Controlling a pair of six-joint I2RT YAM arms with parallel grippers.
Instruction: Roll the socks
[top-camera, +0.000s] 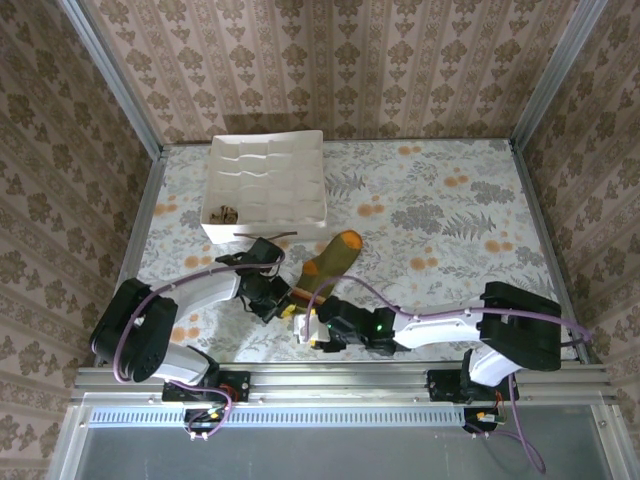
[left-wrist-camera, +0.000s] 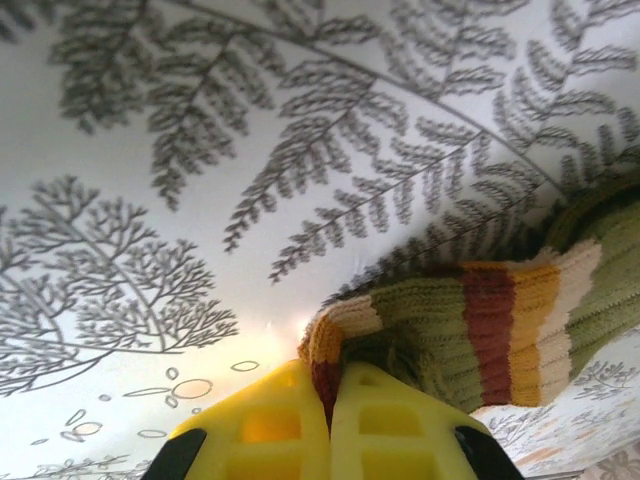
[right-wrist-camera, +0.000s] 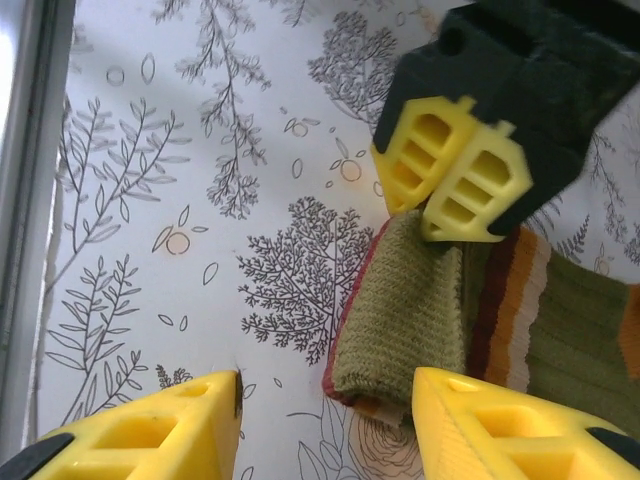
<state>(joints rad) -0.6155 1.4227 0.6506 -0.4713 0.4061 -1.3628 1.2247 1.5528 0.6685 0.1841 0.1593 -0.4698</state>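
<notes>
- Olive sock (top-camera: 334, 258) lies on the counter (top-camera: 450, 220) near the middle of its near edge. It runs on a slant, with the orange toe pointing away toward the far side and the striped cuff toward the arms.
- The cuff, banded in cream, orange and dark red, is folded over on itself. In the right wrist view the doubled ribbed end shows as a thick olive flap.
- Left end effector (left-wrist-camera: 328, 398) is closed, its two yellow fingers (left-wrist-camera: 265, 425) pressed together on the edge of the folded cuff. A strip of the dark red band is pinched between them.
- Right end effector (right-wrist-camera: 325, 425) stands open, with one yellow finger on bare counter beside the cuff and the other over the striped part. The corner of the folded flap lies in the gap between them, and nothing is clamped.
- The two end effectors meet at the cuff end, very close together and coming in from opposite sides.
- A white gridded tray (top-camera: 268, 160) sits at the far left of the counter, apart from the sock.
- A small brown patterned bit (top-camera: 222, 212) lies in the tray's near-left compartment and is too small to identify.
</notes>
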